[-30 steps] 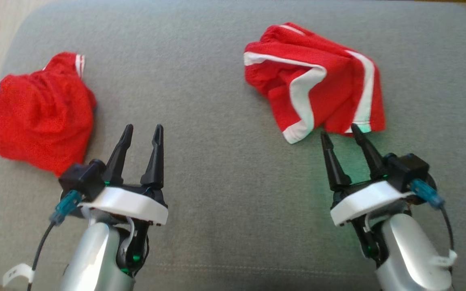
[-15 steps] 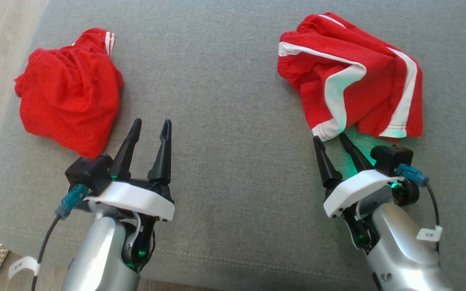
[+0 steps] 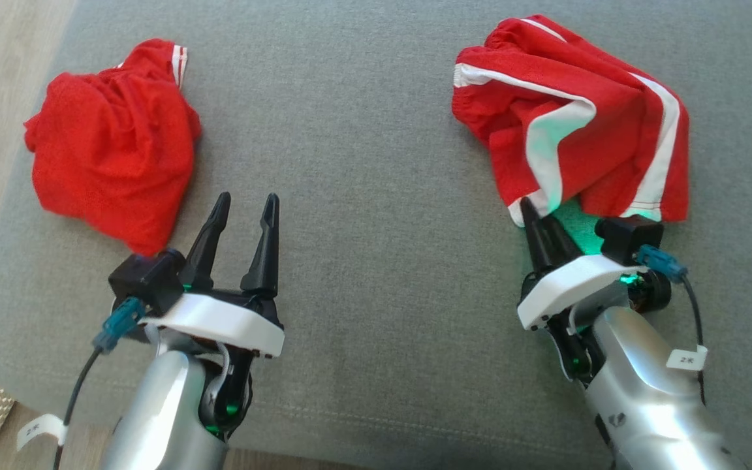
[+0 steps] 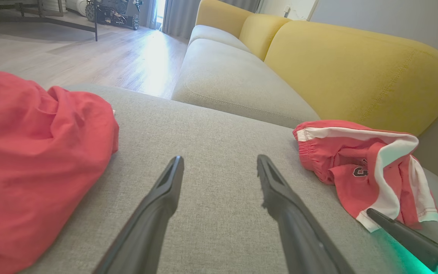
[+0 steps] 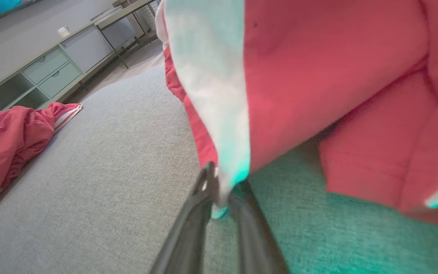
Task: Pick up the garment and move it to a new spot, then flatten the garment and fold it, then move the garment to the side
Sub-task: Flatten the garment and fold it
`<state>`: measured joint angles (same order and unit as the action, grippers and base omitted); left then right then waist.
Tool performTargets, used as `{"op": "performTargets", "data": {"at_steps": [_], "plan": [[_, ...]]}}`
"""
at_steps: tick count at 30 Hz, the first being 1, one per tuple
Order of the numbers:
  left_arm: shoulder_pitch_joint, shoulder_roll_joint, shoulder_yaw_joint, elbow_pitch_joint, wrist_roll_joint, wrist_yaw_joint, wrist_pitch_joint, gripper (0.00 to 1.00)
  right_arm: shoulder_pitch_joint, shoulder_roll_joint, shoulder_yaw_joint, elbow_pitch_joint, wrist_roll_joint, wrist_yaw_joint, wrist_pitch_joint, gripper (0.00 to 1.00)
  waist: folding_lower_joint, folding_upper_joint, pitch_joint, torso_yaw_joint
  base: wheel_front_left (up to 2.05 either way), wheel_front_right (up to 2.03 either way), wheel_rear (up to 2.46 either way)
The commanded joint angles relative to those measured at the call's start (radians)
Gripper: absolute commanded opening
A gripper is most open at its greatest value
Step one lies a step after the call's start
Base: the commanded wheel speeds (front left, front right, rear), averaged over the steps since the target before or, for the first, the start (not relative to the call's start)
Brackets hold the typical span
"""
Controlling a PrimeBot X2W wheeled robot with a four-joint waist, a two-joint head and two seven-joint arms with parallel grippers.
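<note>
Shorts (image 3: 585, 124), red with white side stripes and gathered waistband, bunched at 1 o'clock on grey sofa cushion (image 3: 363, 196) in head view. Right gripper (image 3: 536, 219) at 4 o'clock, clenched on white-trimmed hem corner at 7 o'clock edge of shorts; in right wrist view, white trim pinched between both fingertips (image 5: 203, 190). Green glow on fabric and cushion around grip. Left gripper (image 3: 242, 209) at 7 o'clock, released, fingers spread over bare cushion. Second red garment (image 3: 108, 170), crumpled, thin white stripes at its 1 o'clock edge, lying at 10 o'clock, close beside left wrist housing, apart from fingers. Yellow backrest (image 4: 356, 72) beyond shorts in left wrist view; wood floor (image 4: 89, 57) at 11 o'clock there.
</note>
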<state>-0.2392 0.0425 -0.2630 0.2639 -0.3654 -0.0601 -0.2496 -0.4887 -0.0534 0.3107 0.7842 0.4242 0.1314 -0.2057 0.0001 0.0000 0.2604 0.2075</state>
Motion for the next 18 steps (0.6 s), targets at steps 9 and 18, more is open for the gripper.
{"op": "performTargets", "data": {"at_steps": [9, 18], "plan": [[-0.027, 0.008, 0.04, -0.019, -0.013, 0.009, -0.012, 1.0, 0.0, 0.003, 0.002, 0.0, -0.165, -0.001, -0.036, 0.0, -0.0001, 0.0, -0.042, -0.064, 0.0, 0.0, 0.0], [-0.009, 0.008, 0.043, -0.002, -0.016, 0.008, -0.012, 1.0, 0.147, -0.084, -0.038, -0.232, -0.428, -0.001, 0.087, 0.0, -0.0001, 0.0, -0.098, -0.188, 0.0, 0.0, 0.0]]}}
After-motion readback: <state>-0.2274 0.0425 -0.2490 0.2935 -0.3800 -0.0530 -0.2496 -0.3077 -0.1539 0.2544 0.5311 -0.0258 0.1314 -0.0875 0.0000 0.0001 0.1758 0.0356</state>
